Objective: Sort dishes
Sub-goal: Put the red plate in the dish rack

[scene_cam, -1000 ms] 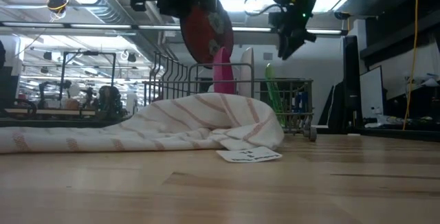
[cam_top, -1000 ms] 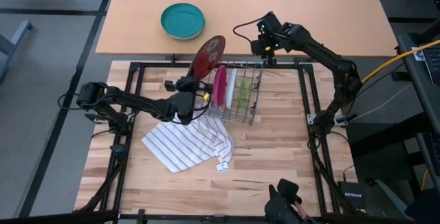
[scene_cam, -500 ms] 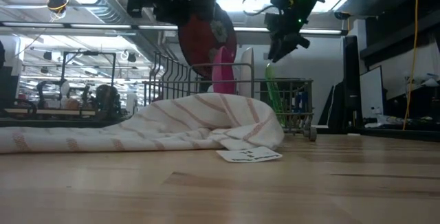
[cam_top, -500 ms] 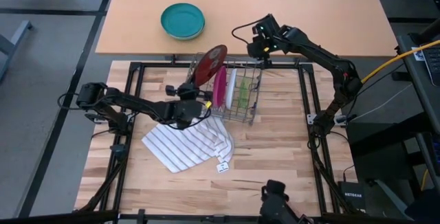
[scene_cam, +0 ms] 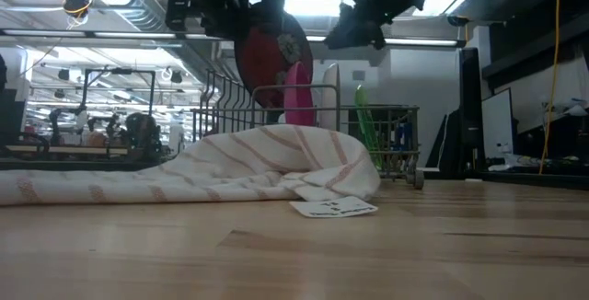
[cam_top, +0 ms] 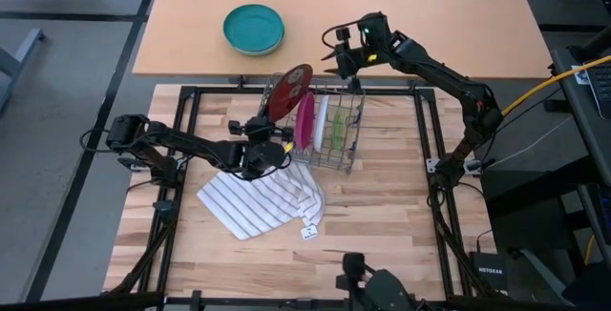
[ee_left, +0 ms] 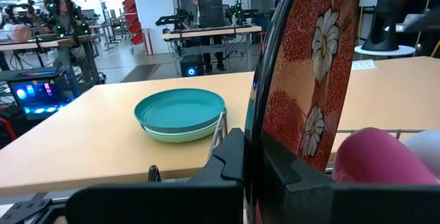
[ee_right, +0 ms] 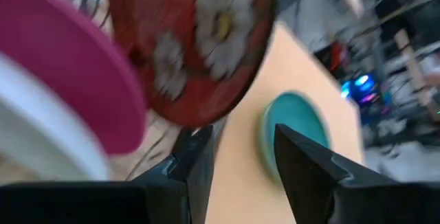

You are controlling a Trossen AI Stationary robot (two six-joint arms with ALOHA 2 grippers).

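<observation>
1. Since the earlier frame, we see the right gripper (cam_top: 329, 63) swung left toward the dark red plate; the dark red plate (cam_top: 289, 91) has dropped lower, onto the rack's left end.
2. Left gripper (cam_top: 260, 130) is clamped on the dark red plate's rim, plate near upright, tilted, flower print showing (ee_left: 313, 66).
3. Right gripper fingers (ee_right: 302, 162) stand apart, holding nothing, just beyond the rack's far edge.
4. Magenta-pink plate (cam_top: 305, 120) stands on edge in the rack, just beside the dark red one; a white plate (cam_top: 322, 120) stands next to it, the pale green one beyond.
5. From the low view, the striped cloth (scene_cam: 212, 176) lies heaped in front of the rack and hides its lower part; a small paper tag (scene_cam: 333, 208) lies at the cloth's corner.
6. Teal bowl (cam_top: 254, 28) sits well apart on the tan table, beyond the rack.
7. Black frame rails (cam_top: 191, 96) border the wooden work table (cam_top: 382, 225).
</observation>
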